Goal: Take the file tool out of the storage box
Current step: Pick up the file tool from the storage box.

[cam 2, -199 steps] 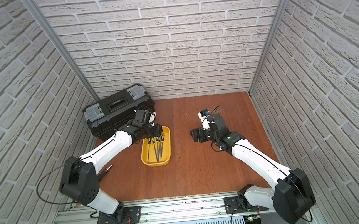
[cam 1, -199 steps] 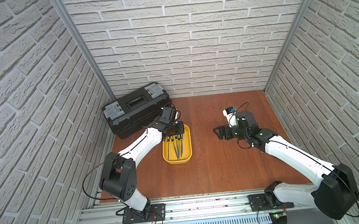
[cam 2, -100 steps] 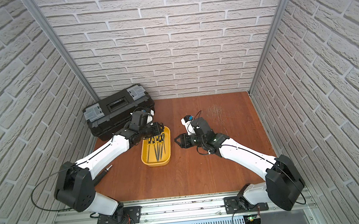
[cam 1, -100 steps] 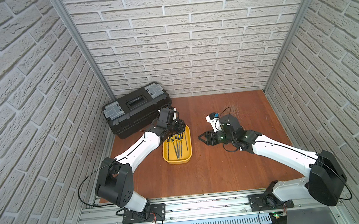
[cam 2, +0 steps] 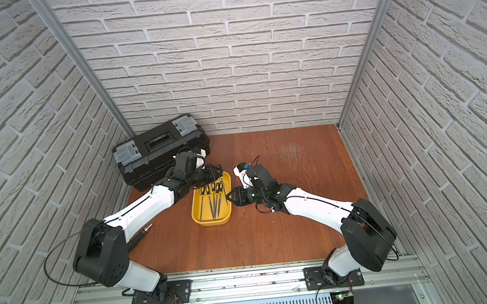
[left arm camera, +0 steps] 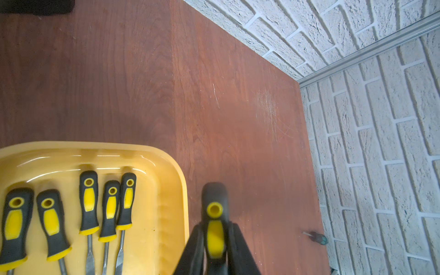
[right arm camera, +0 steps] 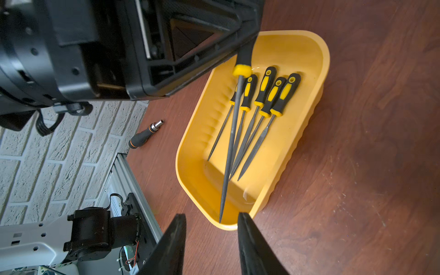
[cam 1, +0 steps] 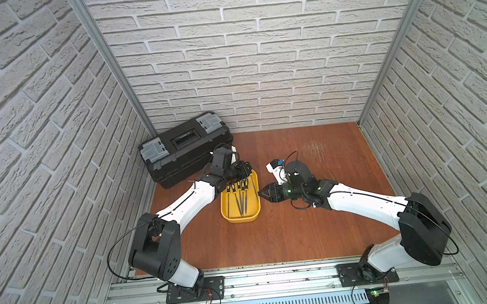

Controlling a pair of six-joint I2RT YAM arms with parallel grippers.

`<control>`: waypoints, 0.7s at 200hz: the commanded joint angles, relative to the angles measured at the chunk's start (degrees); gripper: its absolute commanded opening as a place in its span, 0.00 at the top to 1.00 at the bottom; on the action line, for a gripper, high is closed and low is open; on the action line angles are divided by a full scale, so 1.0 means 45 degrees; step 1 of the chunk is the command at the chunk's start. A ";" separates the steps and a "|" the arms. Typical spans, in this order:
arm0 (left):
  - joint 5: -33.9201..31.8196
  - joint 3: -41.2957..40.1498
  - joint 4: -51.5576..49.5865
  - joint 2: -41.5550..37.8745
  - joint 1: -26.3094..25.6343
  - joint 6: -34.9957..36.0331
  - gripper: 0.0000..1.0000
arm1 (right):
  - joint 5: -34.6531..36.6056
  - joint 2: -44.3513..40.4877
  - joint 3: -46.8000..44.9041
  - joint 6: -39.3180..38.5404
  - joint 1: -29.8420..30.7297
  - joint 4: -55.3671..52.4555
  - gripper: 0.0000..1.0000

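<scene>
The storage box (cam 1: 241,220) is a shallow yellow tub on the wooden table, and several black-and-yellow files (right arm camera: 262,95) lie in it. My left gripper (left arm camera: 215,226) is shut on the handle of one file tool (left arm camera: 215,214). It holds that file above the tub's far end (cam 1: 242,171), the blade (right arm camera: 229,147) slanting down over the others. My right gripper (right arm camera: 212,215) stands open beside the tub's right rim (cam 1: 263,192). The held file's tip sits just ahead of the gap between its fingers, touching neither.
A black toolbox (cam 1: 186,152) with grey latches stands at the back left, close behind my left wrist. A bit-driver handle (right arm camera: 145,135) lies on the table left of the tub. A small teal-handled screwdriver (left arm camera: 317,238) lies by the right wall.
My right arm has swung left to the tub's right rim and its jaws have narrowed. The left gripper has barely moved and has kept its grip on the file.
</scene>
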 commanded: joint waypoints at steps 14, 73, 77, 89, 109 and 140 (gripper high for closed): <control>0.0480 -0.0156 0.1101 -0.0347 0.0123 -0.0394 0.84 | -0.0260 0.0515 0.0636 0.0095 0.0137 0.0910 0.64; 0.0673 -0.0117 0.1131 -0.0621 0.0201 -0.0571 0.84 | 0.0174 0.1019 0.1140 -0.0139 0.0159 0.0387 0.68; 0.0666 -0.0117 0.1121 -0.0626 0.0201 -0.0576 0.84 | 0.0204 0.1020 0.1149 -0.0158 0.0161 0.0350 0.68; 0.0667 -0.0136 0.1123 -0.0675 0.0207 -0.0576 0.85 | 0.0320 0.1040 0.1180 -0.0217 0.0156 0.0246 0.70; 0.0705 -0.0127 0.1101 -0.0719 0.0248 -0.0615 0.85 | 0.0368 0.1127 0.1247 -0.0282 0.0147 0.0102 0.73; 0.0733 -0.0117 0.1092 -0.0817 0.0274 -0.0674 0.85 | 0.0442 0.1215 0.1229 -0.0262 0.0151 0.0091 0.75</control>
